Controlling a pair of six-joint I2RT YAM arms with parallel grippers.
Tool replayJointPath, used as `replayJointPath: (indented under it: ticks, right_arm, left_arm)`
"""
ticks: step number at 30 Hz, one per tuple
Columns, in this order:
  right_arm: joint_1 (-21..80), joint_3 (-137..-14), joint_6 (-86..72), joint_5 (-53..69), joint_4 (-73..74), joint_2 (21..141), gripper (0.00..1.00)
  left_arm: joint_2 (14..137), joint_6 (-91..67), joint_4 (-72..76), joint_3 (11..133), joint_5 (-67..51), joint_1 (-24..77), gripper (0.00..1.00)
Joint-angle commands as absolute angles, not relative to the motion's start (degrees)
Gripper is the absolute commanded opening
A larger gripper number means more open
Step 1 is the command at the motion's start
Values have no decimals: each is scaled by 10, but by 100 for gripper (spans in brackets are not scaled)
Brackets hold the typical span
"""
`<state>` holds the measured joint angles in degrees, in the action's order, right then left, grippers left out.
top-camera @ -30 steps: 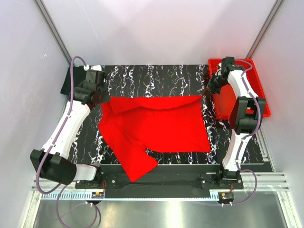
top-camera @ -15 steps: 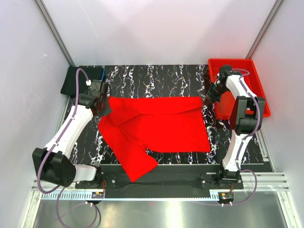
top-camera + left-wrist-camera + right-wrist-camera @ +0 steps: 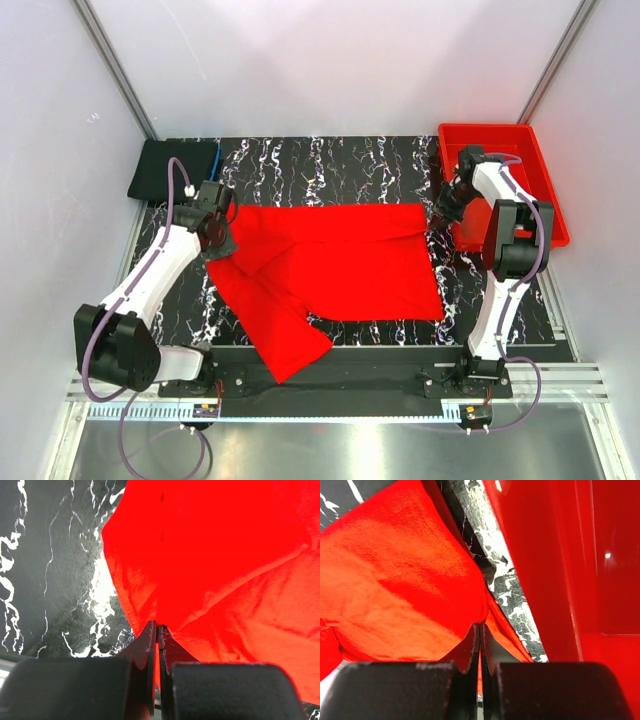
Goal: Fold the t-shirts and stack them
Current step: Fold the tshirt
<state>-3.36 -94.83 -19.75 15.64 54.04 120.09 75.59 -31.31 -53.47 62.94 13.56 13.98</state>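
The jaws seemingly hide both pinched spots of the red t-shirt; wrist views crop it.

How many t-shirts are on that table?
2. A bright red t-shirt lies spread across the middle, pinched at the ends of its folded-over far part by the left gripper and right gripper. A folded black t-shirt sits at the far left corner. Others may be hidden.

The left arm and right arm have white shells between black joints. A purple cable runs along each, and both black bases are at the table's near edge.
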Motion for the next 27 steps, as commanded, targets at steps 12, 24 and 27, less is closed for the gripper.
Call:
replayJointPath:
  ticks: [12,24,27]
  right_arm:
    - [-26,-954,-195,140,530,1206,3]
    - [-25,-950,-197,100,540,1183,38]
    - [-24,-973,-207,102,512,1163,50]
  left_arm:
    - [696,-367,-530,550,118,140,0]
    - [666,-365,-560,596,139,140,89]
    - [666,-332,-533,650,178,130,95]
